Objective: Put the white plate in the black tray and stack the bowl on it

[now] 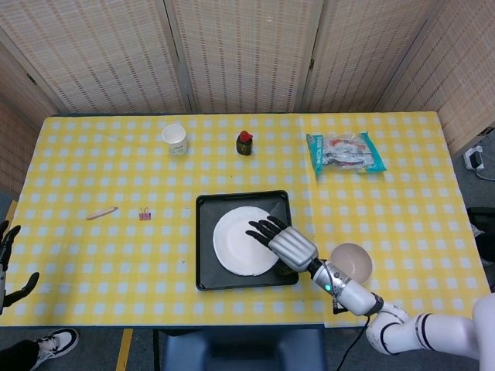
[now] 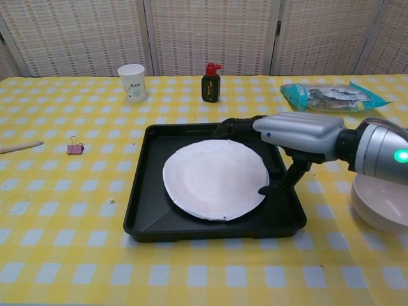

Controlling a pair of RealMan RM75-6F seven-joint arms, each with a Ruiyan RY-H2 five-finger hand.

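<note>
The white plate (image 1: 240, 243) (image 2: 210, 178) lies flat inside the black tray (image 1: 203, 280) (image 2: 137, 210). My right hand (image 1: 286, 243) (image 2: 296, 131) hovers over the tray's right side, fingers stretched above the plate's far right rim and thumb pointing down by its near right edge; it holds nothing. The pale bowl (image 1: 352, 263) (image 2: 379, 204) sits on the tablecloth right of the tray, partly behind my right forearm. My left hand (image 1: 8, 263) shows only at the head view's lower left edge, off the table, fingers apart and empty.
Behind the tray stand a paper cup (image 1: 175, 138) (image 2: 132, 81) and a small dark bottle with a red cap (image 1: 244, 143) (image 2: 211, 83). A snack bag (image 1: 344, 152) (image 2: 331, 95) lies far right. A pink binder clip (image 1: 145, 214) (image 2: 74, 148) and wooden stick (image 1: 101, 212) lie left.
</note>
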